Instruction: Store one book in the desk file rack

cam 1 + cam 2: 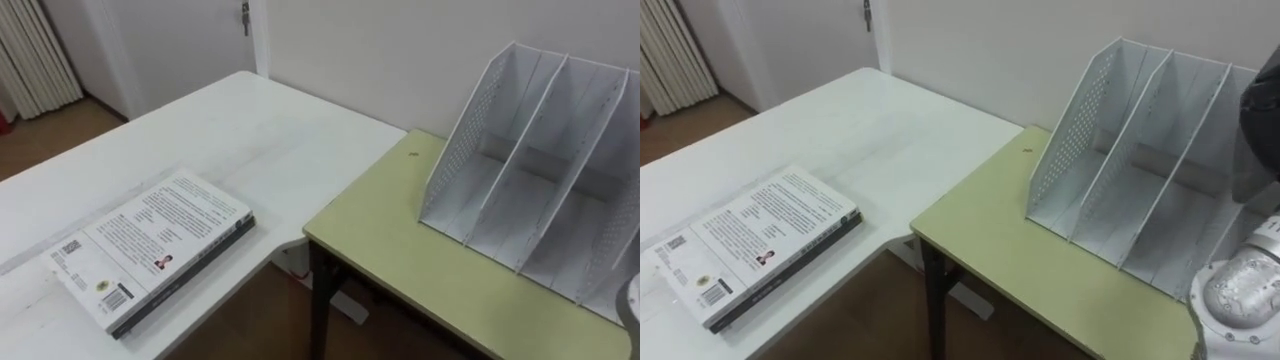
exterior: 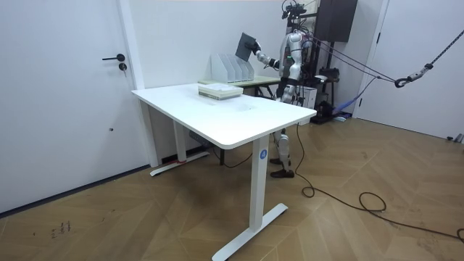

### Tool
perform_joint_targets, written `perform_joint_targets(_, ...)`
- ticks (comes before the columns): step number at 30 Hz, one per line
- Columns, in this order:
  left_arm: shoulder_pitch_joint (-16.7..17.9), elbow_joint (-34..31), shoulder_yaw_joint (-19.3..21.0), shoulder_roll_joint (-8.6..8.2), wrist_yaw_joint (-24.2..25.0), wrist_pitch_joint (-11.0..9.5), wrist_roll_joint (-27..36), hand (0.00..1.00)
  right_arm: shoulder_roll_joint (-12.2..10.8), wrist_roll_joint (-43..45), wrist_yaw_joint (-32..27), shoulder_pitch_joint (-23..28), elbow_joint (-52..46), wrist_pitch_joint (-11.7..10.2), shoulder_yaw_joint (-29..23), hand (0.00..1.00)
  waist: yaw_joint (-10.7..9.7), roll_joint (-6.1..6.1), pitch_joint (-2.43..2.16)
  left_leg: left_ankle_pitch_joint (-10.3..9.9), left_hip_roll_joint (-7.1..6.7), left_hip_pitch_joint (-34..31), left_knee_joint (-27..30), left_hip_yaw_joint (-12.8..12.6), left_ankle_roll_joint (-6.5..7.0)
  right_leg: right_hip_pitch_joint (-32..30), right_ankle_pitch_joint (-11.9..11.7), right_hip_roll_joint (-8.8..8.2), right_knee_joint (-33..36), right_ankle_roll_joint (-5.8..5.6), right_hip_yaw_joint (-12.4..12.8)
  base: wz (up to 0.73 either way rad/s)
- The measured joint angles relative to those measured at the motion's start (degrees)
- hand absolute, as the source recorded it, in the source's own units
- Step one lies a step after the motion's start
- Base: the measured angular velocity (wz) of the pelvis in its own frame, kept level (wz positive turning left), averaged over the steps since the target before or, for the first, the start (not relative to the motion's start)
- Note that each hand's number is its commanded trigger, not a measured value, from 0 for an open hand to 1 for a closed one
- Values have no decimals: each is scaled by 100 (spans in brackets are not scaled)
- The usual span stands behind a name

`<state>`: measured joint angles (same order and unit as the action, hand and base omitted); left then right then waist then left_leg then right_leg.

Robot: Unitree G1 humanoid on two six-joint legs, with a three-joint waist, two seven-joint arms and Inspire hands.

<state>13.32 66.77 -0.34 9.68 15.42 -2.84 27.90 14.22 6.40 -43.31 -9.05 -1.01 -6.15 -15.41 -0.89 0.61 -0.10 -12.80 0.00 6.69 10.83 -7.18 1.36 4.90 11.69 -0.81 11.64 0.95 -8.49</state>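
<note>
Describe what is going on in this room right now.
The robot stands by the green desk and holds a dark book raised in its right robot hand, above the white rack on that desk. The rack's slots in view are empty, so the book is not yet stored. Another book lies flat on the white table beside the desk.

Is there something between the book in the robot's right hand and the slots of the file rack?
Nothing visible stands between them. The right hand holds the dark book raised above the file rack, and the rack's slots look open and empty.
</note>
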Motion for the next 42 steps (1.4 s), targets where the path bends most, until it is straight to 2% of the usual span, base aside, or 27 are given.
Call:
perform_joint_targets(5,-5,-6,79,4,30,3,-117,0,1,21,195,0,472,2,-15,100,-32,10,2,0,7,-1,3,-41,0,-16,-1,10,13,1,42,-5)
perform_joint_targets(11,-6,-36,132,16,49,2,-119,0,119,-72,434,-1,975,18,20,100,94,107,-7,1,9,-1,-13,-52,-1,-11,-2,11,23,1,43,0)
perform_joint_targets(16,-42,-41,133,54,38,75,-115,0,297,-449,608,-44,1251,322,77,100,138,191,6,1,10,-13,-17,-49,-1,-10,-2,9,10,1,30,0)
perform_joint_targets(20,-57,-40,136,77,50,145,-118,0,371,-455,608,-121,1323,400,77,100,136,198,10,0,9,-14,-22,-49,-1,-11,-2,8,4,0,29,0)
perform_joint_targets(22,-77,-46,136,110,55,176,-138,0,508,-572,603,-332,1490,504,77,100,131,210,16,0,9,-12,-22,-49,-1,-13,-2,7,4,0,25,0)
perform_joint_targets(25,-94,-48,134,130,55,221,-191,0,675,-662,590,-548,1653,507,77,100,137,221,17,1,10,-6,-22,-49,-1,-4,-3,7,3,1,18,0)
perform_joint_targets(29,-133,-89,132,175,55,306,-292,0,719,-661,570,-609,1713,508,77,100,150,241,13,1,16,-10,-22,-44,-1,2,-5,8,4,4,-10,1)
perform_joint_targets(33,-133,-166,135,205,54,381,-328,0,721,-673,570,-654,1917,615,79,100,162,245,12,1,15,-12,-21,-45,-1,0,-6,4,12,4,-12,0)
perform_joint_targets(36,-132,-176,154,206,55,422,-326,0,731,-871,570,-829,2221,681,77,100,152,243,10,1,15,-20,-17,-46,-1,-9,-6,0,15,4,-12,0)
perform_joint_targets(40,-82,-266,242,219,115,500,-385,0,877,-1189,593,-1194,2519,841,64,100,117,209,-13,1,10,-79,11,-21,-1,-35,-6,-5,8,4,-39,3)
perform_joint_targets(41,-82,-269,243,223,118,511,-385,0,899,-1198,598,-1222,2520,871,64,82,114,211,-19,1,10,-94,16,-18,-1,-46,-6,-5,8,4,-43,0)
perform_joint_targets(42,-82,-288,243,224,123,531,-384,0,952,-1251,602,-1268,2559,877,65,53,125,194,-33,1,11,-107,15,-12,-1,-63,-7,-4,13,5,-42,0)
